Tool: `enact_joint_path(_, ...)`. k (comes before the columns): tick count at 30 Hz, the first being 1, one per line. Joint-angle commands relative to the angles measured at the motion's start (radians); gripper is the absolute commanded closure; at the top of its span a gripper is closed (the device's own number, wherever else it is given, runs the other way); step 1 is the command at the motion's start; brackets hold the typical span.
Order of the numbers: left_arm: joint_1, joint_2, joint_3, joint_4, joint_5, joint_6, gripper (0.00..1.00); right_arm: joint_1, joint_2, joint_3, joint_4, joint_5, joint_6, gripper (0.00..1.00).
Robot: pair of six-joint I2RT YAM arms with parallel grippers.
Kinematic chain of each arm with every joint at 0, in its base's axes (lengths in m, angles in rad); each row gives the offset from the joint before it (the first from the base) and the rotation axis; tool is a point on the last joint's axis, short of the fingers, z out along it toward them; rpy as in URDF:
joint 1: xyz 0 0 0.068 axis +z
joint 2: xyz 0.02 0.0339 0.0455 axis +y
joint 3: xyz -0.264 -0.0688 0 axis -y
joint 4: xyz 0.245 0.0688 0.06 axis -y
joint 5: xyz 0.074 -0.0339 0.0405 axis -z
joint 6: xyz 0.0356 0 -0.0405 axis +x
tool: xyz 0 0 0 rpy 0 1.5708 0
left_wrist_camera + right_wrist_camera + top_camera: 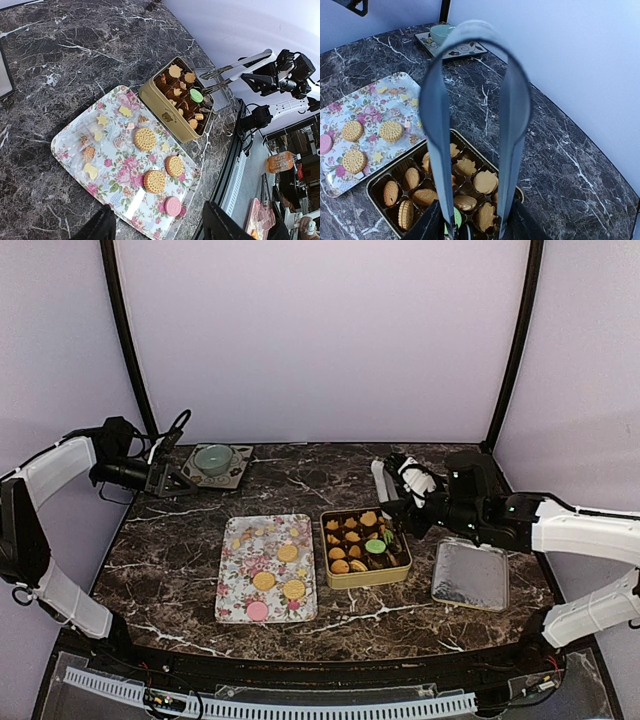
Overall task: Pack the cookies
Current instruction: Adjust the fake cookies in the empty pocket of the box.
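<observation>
A gold tin [170,112] sits on the marble table [60,60]. Just beside its left side lies a flowered tray [117,192] bearing round cookies [144,139]. Over the tin, tongs [225,68] point at a green cookie [196,95] inside it.

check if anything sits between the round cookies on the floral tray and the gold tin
Nothing visible blocks the round cookies. The floral tray and gold tin lie side by side with only bare marble table between. The tongs hang over the tin near a green cookie.
</observation>
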Motion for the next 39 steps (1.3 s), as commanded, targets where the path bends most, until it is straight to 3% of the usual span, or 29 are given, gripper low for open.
enact_joint_path(1,0.007,-0.002,0.023,-0.033,0.029,0.028,0.38,-0.019,-0.107,0.001,0.114,0.012,0.051,0.57)
enact_joint_path(15,0.006,0.001,0.031,-0.042,0.036,0.030,0.39,-0.003,-0.112,-0.031,0.086,-0.172,0.148,0.53)
enact_joint_path(23,0.006,-0.002,0.033,-0.041,0.040,0.025,0.39,0.063,-0.062,-0.027,0.096,-0.091,0.113,0.53)
enact_joint_path(32,0.006,-0.005,0.043,-0.059,0.039,0.034,0.39,0.122,0.001,-0.032,0.206,0.082,0.072,0.67)
enact_joint_path(39,0.006,-0.002,0.046,-0.066,0.042,0.040,0.39,0.144,0.024,-0.030,0.234,0.137,0.057,0.70)
